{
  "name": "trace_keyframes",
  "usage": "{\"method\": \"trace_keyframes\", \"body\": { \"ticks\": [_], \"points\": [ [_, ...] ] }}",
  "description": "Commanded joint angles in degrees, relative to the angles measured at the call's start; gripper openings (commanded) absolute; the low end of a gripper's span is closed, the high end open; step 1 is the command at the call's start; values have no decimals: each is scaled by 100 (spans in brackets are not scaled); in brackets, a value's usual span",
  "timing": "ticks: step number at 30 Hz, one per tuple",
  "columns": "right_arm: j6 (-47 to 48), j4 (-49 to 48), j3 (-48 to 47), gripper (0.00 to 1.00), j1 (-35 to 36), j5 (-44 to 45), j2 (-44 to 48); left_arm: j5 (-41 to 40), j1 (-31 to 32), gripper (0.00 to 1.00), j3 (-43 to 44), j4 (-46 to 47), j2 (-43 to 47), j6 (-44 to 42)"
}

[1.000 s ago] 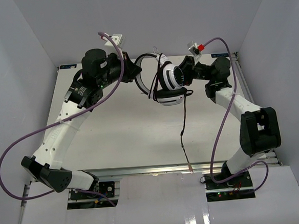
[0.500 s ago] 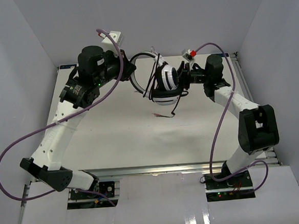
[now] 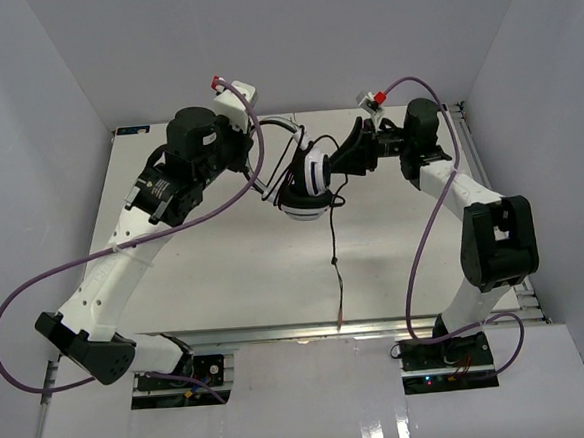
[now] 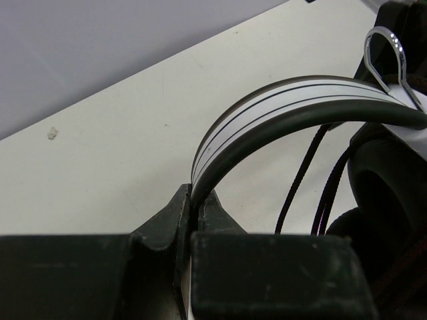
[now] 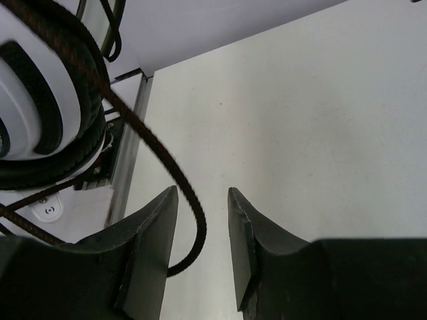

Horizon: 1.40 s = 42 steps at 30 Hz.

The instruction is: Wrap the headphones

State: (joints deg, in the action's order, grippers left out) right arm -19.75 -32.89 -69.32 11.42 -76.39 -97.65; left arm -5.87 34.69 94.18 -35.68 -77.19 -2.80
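The headphones (image 3: pixel 304 178), black and white, hang above the table's middle back. My left gripper (image 3: pixel 257 167) is shut on the striped headband (image 4: pixel 280 107), clamped at its middle between the fingers (image 4: pixel 167 220). An ear cup (image 4: pixel 390 187) shows at the right of the left wrist view. My right gripper (image 3: pixel 341 162) is open just right of the ear cup (image 5: pixel 40 100). The thin black cord (image 5: pixel 153 150) loops loosely between its fingers, unclamped. In the top view the cord (image 3: pixel 335 266) hangs down, and its end lies near the table's front edge.
The white table (image 3: pixel 225 264) is walled by pale panels on the left, back and right. A metal rail (image 3: pixel 280 332) runs along the front edge. Purple arm cables (image 3: pixel 36 287) loop out beside both arms.
The headphones moved left and a little lower with both grippers. The cord, bunched up half a second ago, hangs straight to the front edge again. My left wrist has turned.
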Motion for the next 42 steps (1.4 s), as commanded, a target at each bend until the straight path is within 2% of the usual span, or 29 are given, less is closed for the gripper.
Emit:
{"method": "trace_keyframes", "body": {
  "ticks": [1, 8, 13, 16, 20, 25, 28, 33, 35, 39, 42],
  "points": [
    [2547, 2922, -890, 41, 134, 519, 149, -392, 134, 0, 1, 396, 314, -308],
    [3042, 3675, -1055, 36, 231, 1656, 157, -281, 173, 0, -98, 371, 372, -486],
    [3712, 4603, -1719, 19, 238, 2649, 89, -671, 348, 0, -483, 309, 514, -976],
    [4087, 5021, -2148, 12, 238, 2906, 105, -1178, 458, 0, -704, 299, 538, -1288],
    [4285, 5166, -2313, 8, 278, 3021, 244, -1342, 504, 0, -939, 370, 554, -1390],
    [4635, 5416, -2270, 8, 606, 3169, 433, -1098, 504, 0, -957, 388, 462, -1272],
    [4924, 5482, -2203, 8, 922, 3823, 533, -681, 505, 0, -925, 337, 445, -1195],
    [4659, 5294, -2326, 8, 976, 4454, 381, 46, 513, 0, -923, 237, 563, -828],
    [4541, 5237, -2293, 8, 940, 4483, 256, 233, 513, 0, -845, 237, 624, -579],
    [4044, 4908, -1939, 8, 827, 3795, 133, 534, 513, 0, -448, 368, 722, -67],
    [3632, 4360, -1408, 8, 686, 3223, 289, 287, 513, 0, -123, 399, 699, 176]
  ]
}}
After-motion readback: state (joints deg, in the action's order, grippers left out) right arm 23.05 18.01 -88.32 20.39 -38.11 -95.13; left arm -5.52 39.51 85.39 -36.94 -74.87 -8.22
